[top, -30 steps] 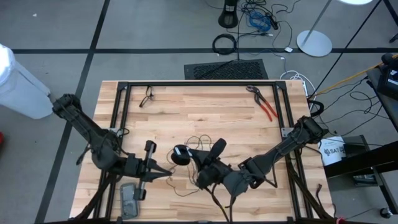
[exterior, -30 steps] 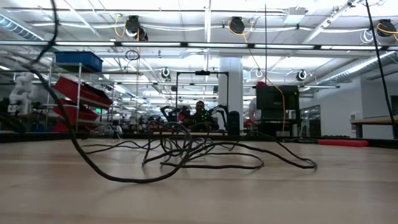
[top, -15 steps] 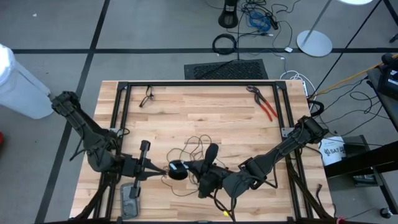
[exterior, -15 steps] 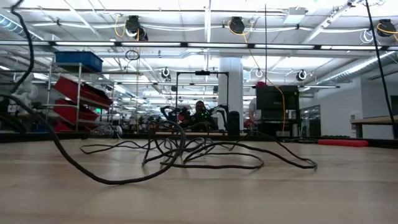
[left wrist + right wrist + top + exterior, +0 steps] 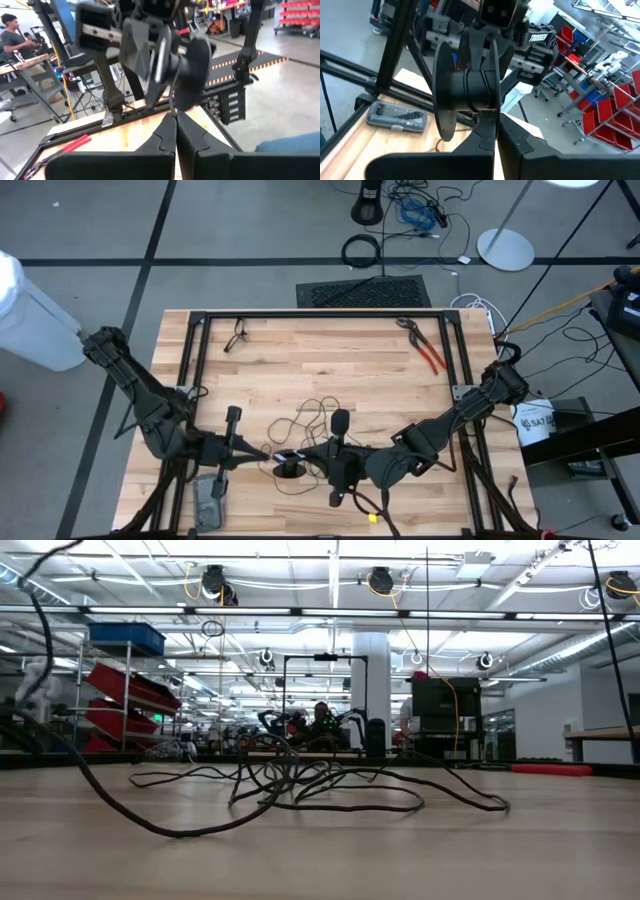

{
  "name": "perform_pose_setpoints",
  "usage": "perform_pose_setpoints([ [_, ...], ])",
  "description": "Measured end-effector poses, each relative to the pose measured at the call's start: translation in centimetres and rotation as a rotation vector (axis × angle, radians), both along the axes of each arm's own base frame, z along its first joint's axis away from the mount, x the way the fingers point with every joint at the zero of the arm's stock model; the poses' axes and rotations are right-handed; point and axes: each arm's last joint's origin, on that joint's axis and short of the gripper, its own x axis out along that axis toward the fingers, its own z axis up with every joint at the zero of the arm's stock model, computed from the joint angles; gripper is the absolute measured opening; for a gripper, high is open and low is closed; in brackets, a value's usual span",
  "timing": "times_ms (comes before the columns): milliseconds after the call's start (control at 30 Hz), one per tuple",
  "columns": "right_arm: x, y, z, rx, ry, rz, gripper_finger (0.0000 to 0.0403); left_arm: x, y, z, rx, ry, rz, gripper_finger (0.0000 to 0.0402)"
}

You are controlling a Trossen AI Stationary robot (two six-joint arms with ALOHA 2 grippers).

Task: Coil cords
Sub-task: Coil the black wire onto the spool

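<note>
Grippers first. Found the left gripper [image 5: 266, 452] shut tight near the front of the table [image 5: 330, 350]. Looked pinched on the cord [image 5: 312, 408], going by the thin dark line running up from its tips in the left wrist view. Found the right gripper [image 5: 308, 464] shut too, tips right against a black spool [image 5: 290, 469]. Could not tell for sure about a real hold on the spool.

Saw most of the cord lying in loose, messy loops in the middle of the table, just behind both grippers, with a few turns already on the spool.

Judged the cord very light, soft and floppy, quick to tangle and snag. Thought it best to pinch a straight bit near the spool, not the messy pile.

Saw lots of bare wood behind and to both sides. Noted red pliers [image 5: 425, 348] well apart, by the back right corner. Noted a grey box [image 5: 210, 500] at the front left, just beside the left arm, and a black frame [image 5: 300, 314] round the table. Had little room at the front edge, so better to pull gently and keep loops off the frame.
</note>
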Motion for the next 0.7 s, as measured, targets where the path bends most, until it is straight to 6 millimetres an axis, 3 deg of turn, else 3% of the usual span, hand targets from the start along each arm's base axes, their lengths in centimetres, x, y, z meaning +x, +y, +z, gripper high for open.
perform_pose_setpoints([
  [500,0.62,-0.89,0.49,0.134,-0.064,-0.037,0.0,-0.01,0.02,-0.42,0.024,0.032,0.004,0.0004],
  [700,0.66,-0.89,0.7,0.155,-0.084,-0.031,0.0,0.51,-0.42,-0.79,0.032,0.027,0.025,0.0052],
])
